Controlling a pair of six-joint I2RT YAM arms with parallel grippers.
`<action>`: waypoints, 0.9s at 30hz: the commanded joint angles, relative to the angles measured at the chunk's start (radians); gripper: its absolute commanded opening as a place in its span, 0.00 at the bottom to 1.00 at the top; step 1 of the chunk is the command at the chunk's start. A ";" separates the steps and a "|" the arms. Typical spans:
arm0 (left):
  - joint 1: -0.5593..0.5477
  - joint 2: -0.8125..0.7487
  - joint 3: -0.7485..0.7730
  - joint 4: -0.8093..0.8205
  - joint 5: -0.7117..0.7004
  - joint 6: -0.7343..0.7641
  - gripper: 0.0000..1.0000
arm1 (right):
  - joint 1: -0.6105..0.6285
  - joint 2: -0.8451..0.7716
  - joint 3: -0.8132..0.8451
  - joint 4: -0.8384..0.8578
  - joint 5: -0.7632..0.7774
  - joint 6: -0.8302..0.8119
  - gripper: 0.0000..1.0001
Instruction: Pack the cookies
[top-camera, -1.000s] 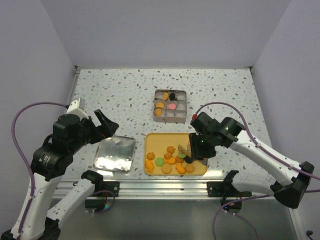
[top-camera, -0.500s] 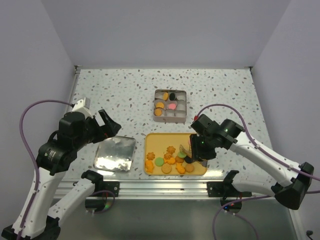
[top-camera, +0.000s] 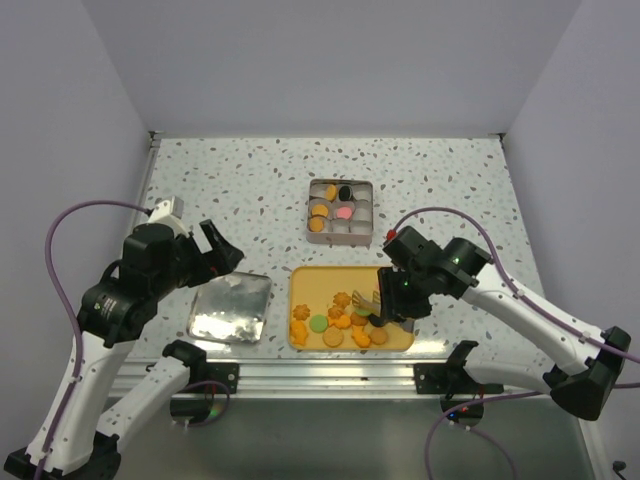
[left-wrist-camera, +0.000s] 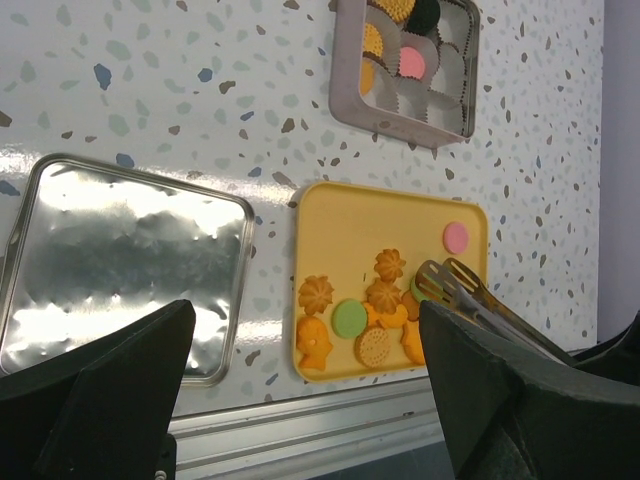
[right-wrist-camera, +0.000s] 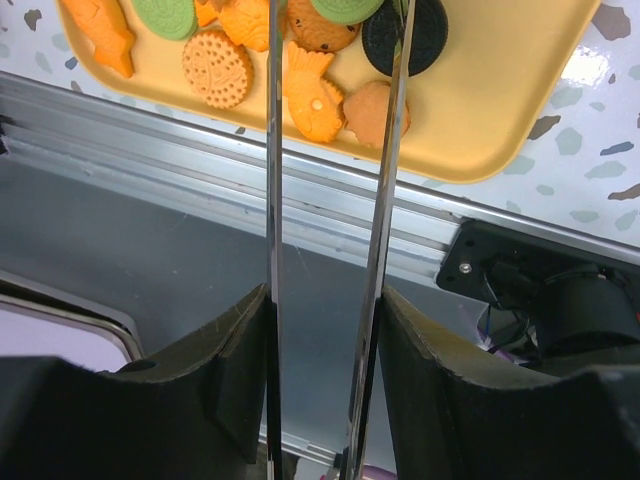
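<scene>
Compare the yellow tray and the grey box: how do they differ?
The yellow tray is shallow and undivided, its cookies loose in a cluster. The grey box is deeper and split into paper-lined cells, only some filled. The tray sits at the table's near edge, the box farther back. Both hold cookies.

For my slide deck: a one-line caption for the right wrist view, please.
The right gripper holds metal tongs reaching over the cookies on the yellow tray.

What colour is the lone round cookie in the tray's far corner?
Pink; the flat round cookie shows best in the left wrist view.
</scene>
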 joint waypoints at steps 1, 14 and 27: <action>-0.005 -0.007 -0.013 0.054 -0.007 -0.008 1.00 | 0.003 -0.015 0.006 0.020 -0.032 -0.005 0.48; -0.005 -0.021 -0.032 0.055 -0.016 0.004 1.00 | 0.018 0.037 0.009 -0.011 -0.027 -0.012 0.48; -0.005 -0.013 -0.030 0.054 -0.016 0.032 1.00 | 0.075 0.094 0.057 -0.072 0.035 0.001 0.48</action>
